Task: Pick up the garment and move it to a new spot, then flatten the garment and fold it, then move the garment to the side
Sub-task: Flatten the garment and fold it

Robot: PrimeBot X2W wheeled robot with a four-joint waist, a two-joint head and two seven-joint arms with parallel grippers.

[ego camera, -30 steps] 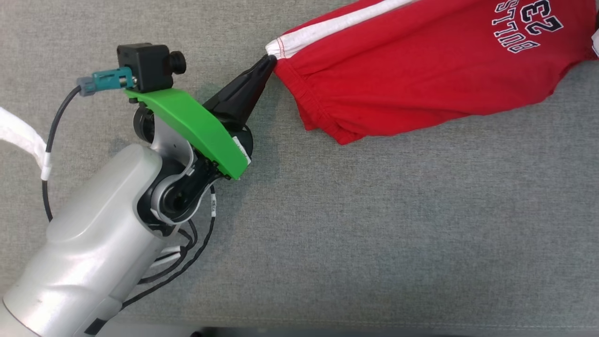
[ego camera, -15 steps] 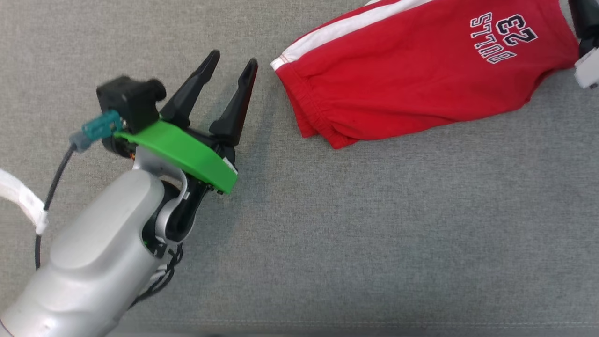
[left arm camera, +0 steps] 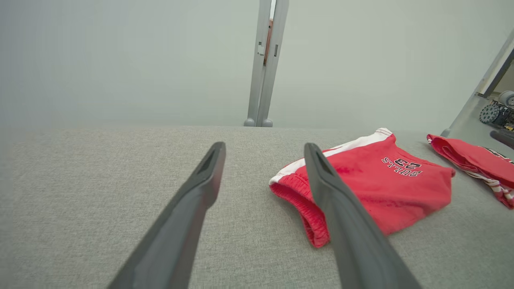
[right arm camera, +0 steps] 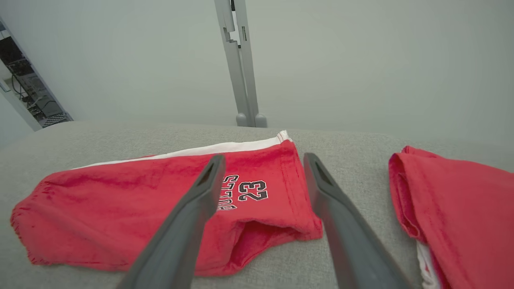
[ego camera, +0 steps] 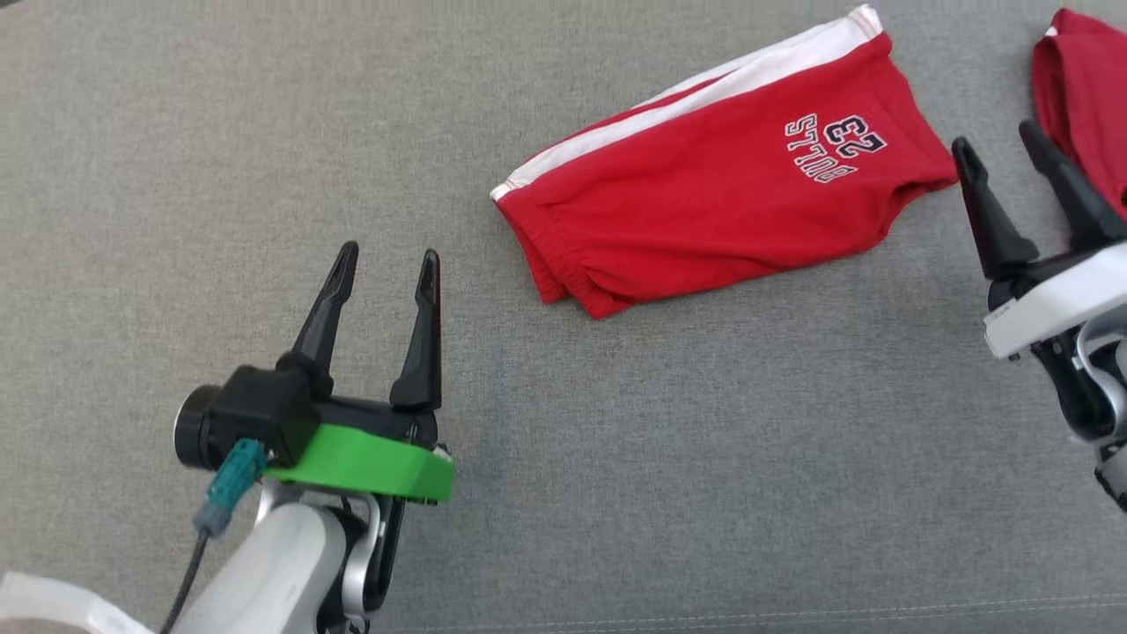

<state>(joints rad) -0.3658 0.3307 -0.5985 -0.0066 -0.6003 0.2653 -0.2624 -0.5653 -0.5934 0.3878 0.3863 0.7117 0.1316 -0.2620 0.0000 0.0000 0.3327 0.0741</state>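
The garment (ego camera: pixel 722 202) is a pair of red shorts with a white side stripe and a "BULLS 23" print. It lies folded flat on the grey cloth surface (ego camera: pixel 660 440), its waistband end toward the left. My left gripper (ego camera: pixel 388 255) is open and empty, off the waistband end to the lower left. My right gripper (ego camera: pixel 995 138) is open and empty just beyond the leg end. In the left wrist view the garment (left arm camera: pixel 381 188) lies right of the open left gripper (left arm camera: pixel 264 147). Seen from the right wrist, the garment (right arm camera: pixel 120 208) lies beyond the open right gripper (right arm camera: pixel 264 157).
A second red garment (ego camera: pixel 1079 79) lies folded at the far right, close to my right gripper; it appears too as the second garment (right arm camera: pixel 453 200). A grey metal post (left arm camera: pixel 265 60) stands behind the far edge of the surface. A stitched seam runs along the near edge.
Both grippers have opened and let go of the garment, which now lies on the surface. Both have drawn back from its ends. The head camera has shifted as well.
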